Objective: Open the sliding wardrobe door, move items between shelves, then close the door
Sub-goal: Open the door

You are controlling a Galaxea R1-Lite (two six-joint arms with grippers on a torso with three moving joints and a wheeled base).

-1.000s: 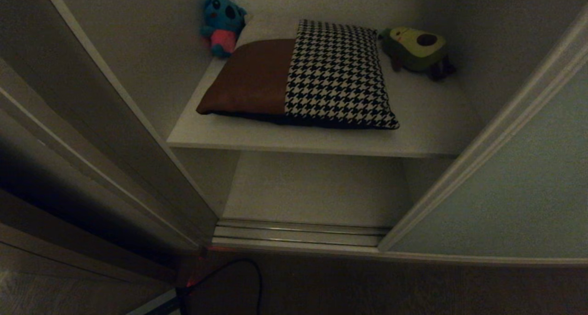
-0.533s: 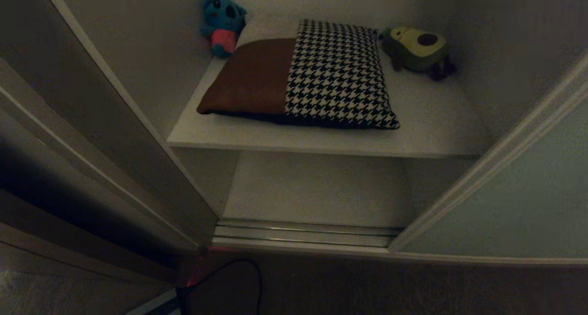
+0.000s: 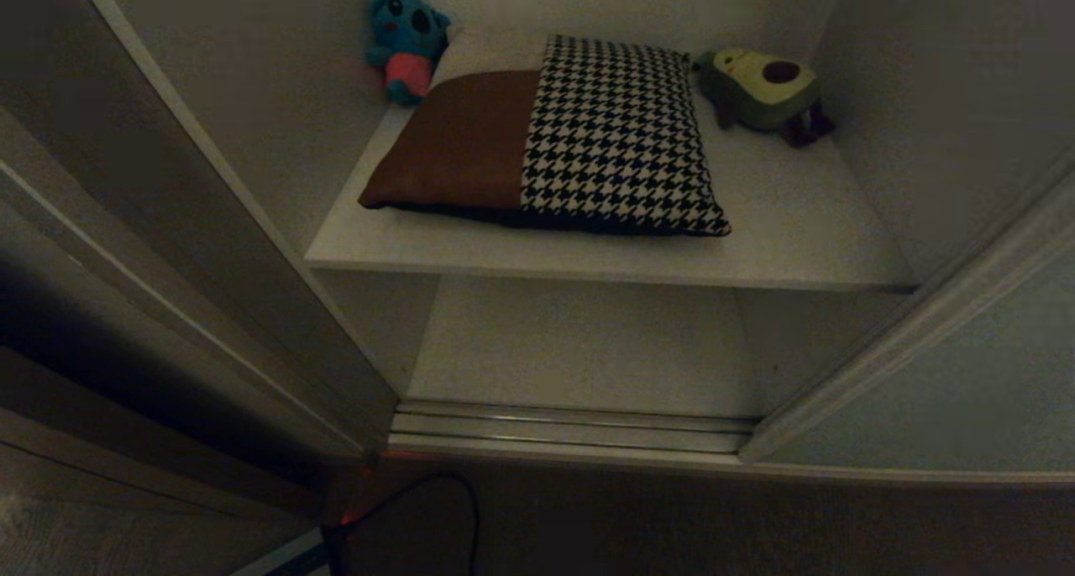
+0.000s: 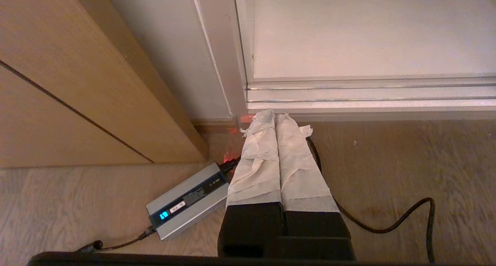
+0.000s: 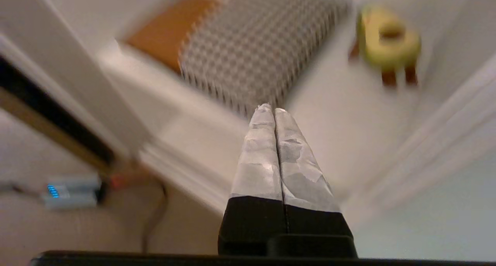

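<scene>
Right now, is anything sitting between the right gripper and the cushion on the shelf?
Nothing visible does. The sliding wardrobe door is off to the right, leaving the cushion exposed on the upper shelf. The shut right gripper points at its near edge. The plush toys sit behind and beside the cushion.

A blue plush toy point(image 3: 406, 45) with a pink belly sits in the back left corner. A green avocado plush point(image 3: 762, 89) lies at the back right. On the wooden floor point(image 4: 387, 173) lies a silver power adapter point(image 4: 188, 200), with a black cable point(image 4: 391, 223) nearby.
</scene>
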